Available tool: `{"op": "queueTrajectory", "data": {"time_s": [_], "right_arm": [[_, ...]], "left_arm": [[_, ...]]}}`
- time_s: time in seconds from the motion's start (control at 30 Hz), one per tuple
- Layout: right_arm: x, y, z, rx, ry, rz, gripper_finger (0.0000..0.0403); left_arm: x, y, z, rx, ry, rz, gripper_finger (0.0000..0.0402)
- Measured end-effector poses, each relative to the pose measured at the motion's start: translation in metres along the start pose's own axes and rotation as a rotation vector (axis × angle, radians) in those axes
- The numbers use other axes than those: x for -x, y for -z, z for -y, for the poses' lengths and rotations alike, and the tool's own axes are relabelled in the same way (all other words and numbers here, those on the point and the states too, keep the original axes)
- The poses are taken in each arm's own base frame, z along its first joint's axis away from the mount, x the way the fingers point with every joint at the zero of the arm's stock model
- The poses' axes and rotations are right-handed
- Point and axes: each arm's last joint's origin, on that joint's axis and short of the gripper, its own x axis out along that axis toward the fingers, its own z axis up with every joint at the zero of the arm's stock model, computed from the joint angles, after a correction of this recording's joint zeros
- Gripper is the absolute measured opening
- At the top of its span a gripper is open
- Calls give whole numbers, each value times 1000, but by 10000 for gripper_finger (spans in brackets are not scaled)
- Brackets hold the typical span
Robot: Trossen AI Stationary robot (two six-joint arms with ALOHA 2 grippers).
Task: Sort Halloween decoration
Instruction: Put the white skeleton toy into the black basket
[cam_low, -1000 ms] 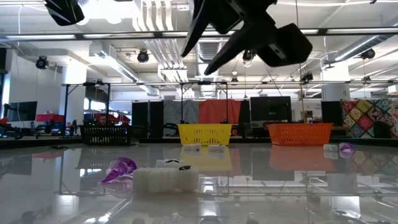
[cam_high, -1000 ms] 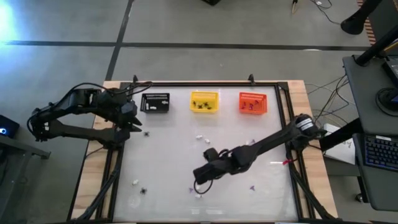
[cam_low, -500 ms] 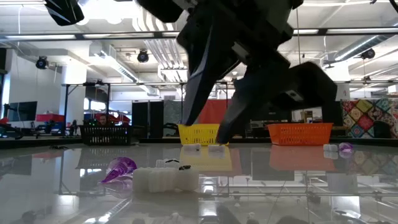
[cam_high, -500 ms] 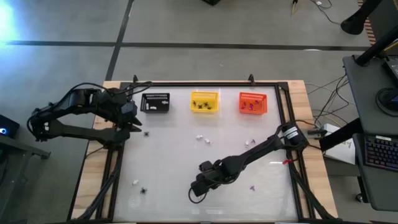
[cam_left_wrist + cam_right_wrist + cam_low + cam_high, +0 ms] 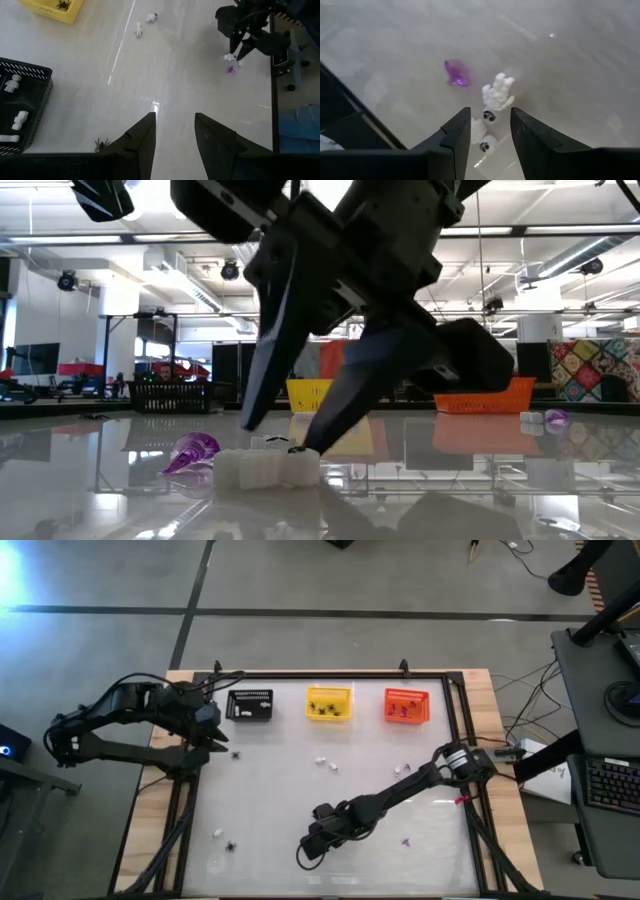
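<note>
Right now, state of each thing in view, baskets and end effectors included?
Right end effector: open, down over the white skeleton bit, not gripping.
Left end effector: open, empty, waiting near the black basket.
Black basket: holds white bits.
Yellow basket: holds spiders.
Orange basket: holds purple bits.
Purple bit: loose on the table.

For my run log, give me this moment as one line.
right gripper: open, straddling white skeleton trinket | purple bit: beside it | left gripper: open, waiting near black basket
</note>
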Motion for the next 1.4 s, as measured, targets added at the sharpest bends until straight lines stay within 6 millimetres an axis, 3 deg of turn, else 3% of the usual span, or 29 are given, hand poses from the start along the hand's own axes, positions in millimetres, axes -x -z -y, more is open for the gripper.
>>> {"op": "queueTrajectory", "data": {"time_s": [0.33,0.77,1.17,1.4], "right_arm": [[-10,-12,7,-36,30,9,119],[-12,-16,8,-41,31,25,25],[0,-20,-8,21,-6,64,8],[16,-29,-11,57,84,59,8]], "left_arm": [[0,0,0,0,5,-2,119],[0,1,0,0,6,-2,119],[6,5,1,-5,10,21,119],[10,8,1,-8,12,39,119]]}}
